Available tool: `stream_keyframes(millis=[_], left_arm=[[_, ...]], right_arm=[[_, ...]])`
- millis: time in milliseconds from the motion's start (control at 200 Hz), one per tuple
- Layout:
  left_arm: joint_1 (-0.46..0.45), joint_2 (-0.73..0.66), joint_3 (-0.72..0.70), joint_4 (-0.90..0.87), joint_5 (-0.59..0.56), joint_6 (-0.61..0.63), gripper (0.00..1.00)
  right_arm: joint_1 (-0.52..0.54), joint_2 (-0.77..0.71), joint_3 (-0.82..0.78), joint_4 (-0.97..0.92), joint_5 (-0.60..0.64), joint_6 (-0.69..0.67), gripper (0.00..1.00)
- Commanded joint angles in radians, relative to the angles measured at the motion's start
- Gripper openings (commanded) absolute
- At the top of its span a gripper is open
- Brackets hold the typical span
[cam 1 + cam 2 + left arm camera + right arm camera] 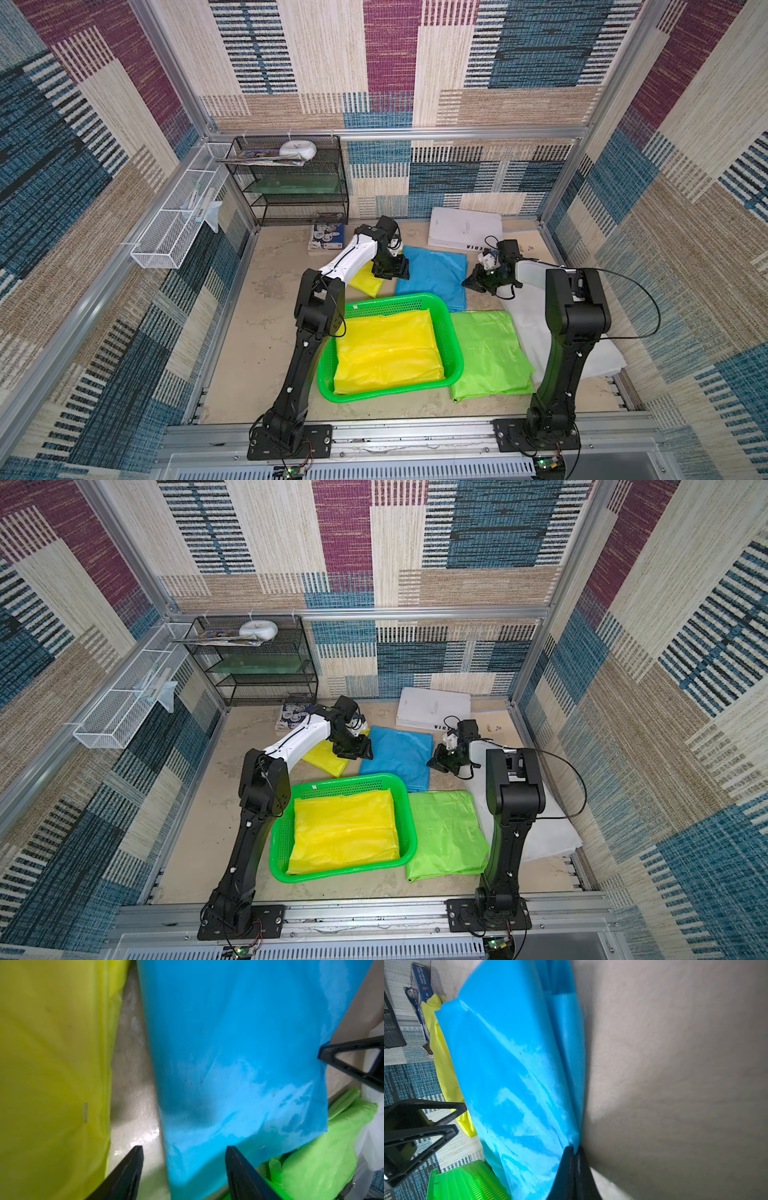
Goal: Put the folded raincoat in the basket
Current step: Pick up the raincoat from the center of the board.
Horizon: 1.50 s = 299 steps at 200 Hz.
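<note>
Patchwork walls (374, 62) — green basket (386, 305), lettered box (463, 228)

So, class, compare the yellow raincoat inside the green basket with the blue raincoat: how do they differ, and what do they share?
Place: the yellow raincoat lies inside the basket; the blue raincoat lies on the table behind it.
Grip: the right pincer is shut on the blue raincoat's edge; nothing touches the yellow raincoat.
Shared: both are folded flat, glossy plastic.
</note>
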Motion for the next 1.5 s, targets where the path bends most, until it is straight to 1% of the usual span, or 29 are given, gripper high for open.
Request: stream_keyframes(millis=[0, 50, 150, 185, 230, 255, 356, 381, 416, 431, 551, 731, 856, 921, 997, 1167, 1272, 1377, 1402, 1492], left_arm=[[-0.002, 0.027, -0.007, -0.015, -0.057, 0.017, 0.66], [-0.003, 0.041, -0.008, -0.014, -0.066, 0.014, 0.65], [-0.012, 0.060, -0.010, 0.011, -0.047, 0.019, 0.62], [-0.014, 0.065, -0.008, 0.014, -0.052, 0.017, 0.60], [-0.014, 0.068, -0.010, 0.023, -0.051, 0.011, 0.56], [-0.014, 0.069, -0.014, 0.029, -0.051, 0.006, 0.53], [-0.014, 0.066, -0.018, 0.046, -0.047, -0.017, 0.32], [-0.014, 0.061, -0.014, 0.048, -0.048, -0.025, 0.31], [-0.014, 0.054, -0.015, 0.057, -0.045, -0.032, 0.30], [-0.014, 0.050, -0.018, 0.062, -0.042, -0.033, 0.28], [-0.014, 0.012, -0.017, 0.086, -0.023, -0.055, 0.00], [-0.014, -0.056, -0.007, 0.086, -0.004, -0.076, 0.00], [-0.014, -0.113, 0.002, 0.069, -0.023, -0.087, 0.00], [-0.015, -0.145, 0.010, 0.058, -0.045, -0.089, 0.00], [-0.014, -0.174, 0.035, 0.028, -0.067, -0.089, 0.00], [-0.014, -0.223, 0.140, -0.086, -0.110, -0.090, 0.00], [-0.013, -0.291, 0.148, -0.149, -0.154, -0.115, 0.00], [-0.008, -0.387, 0.102, -0.234, -0.159, -0.177, 0.00], [-0.007, -0.427, 0.071, -0.243, -0.153, -0.191, 0.00], [-0.008, -0.569, -0.116, -0.242, -0.157, -0.237, 0.00]], right_arm=[[0.003, -0.010, -0.006, -0.042, 0.023, -0.010, 0.06], [0.003, -0.014, -0.007, -0.042, 0.023, -0.011, 0.06], [0.005, -0.018, -0.012, -0.042, 0.024, -0.013, 0.06], [0.004, -0.017, -0.012, -0.040, 0.023, -0.013, 0.06], [0.005, -0.017, -0.014, -0.040, 0.019, -0.013, 0.06], [0.006, -0.017, -0.014, -0.040, 0.017, -0.013, 0.05], [0.007, -0.022, -0.014, -0.036, 0.014, -0.012, 0.02], [0.007, -0.024, -0.013, -0.033, 0.009, -0.010, 0.00], [0.009, -0.027, -0.014, -0.025, -0.005, -0.009, 0.00], [0.008, -0.029, -0.013, -0.022, -0.013, -0.008, 0.00], [0.009, -0.055, -0.014, -0.008, -0.032, -0.002, 0.00], [0.009, -0.104, -0.004, -0.011, -0.047, 0.007, 0.00], [0.009, -0.148, 0.011, -0.017, -0.048, 0.009, 0.00], [0.010, -0.166, 0.029, -0.025, -0.068, -0.003, 0.00], [0.010, -0.188, 0.042, -0.028, -0.079, 0.009, 0.00], [0.010, -0.244, 0.072, -0.044, -0.105, 0.022, 0.00], [0.014, -0.283, 0.079, -0.048, -0.133, 0.045, 0.00], [0.034, -0.313, 0.122, -0.127, -0.135, 0.033, 0.00], [0.042, -0.321, 0.134, -0.152, -0.138, 0.019, 0.00], [0.081, -0.360, 0.147, -0.227, -0.143, -0.001, 0.00]])
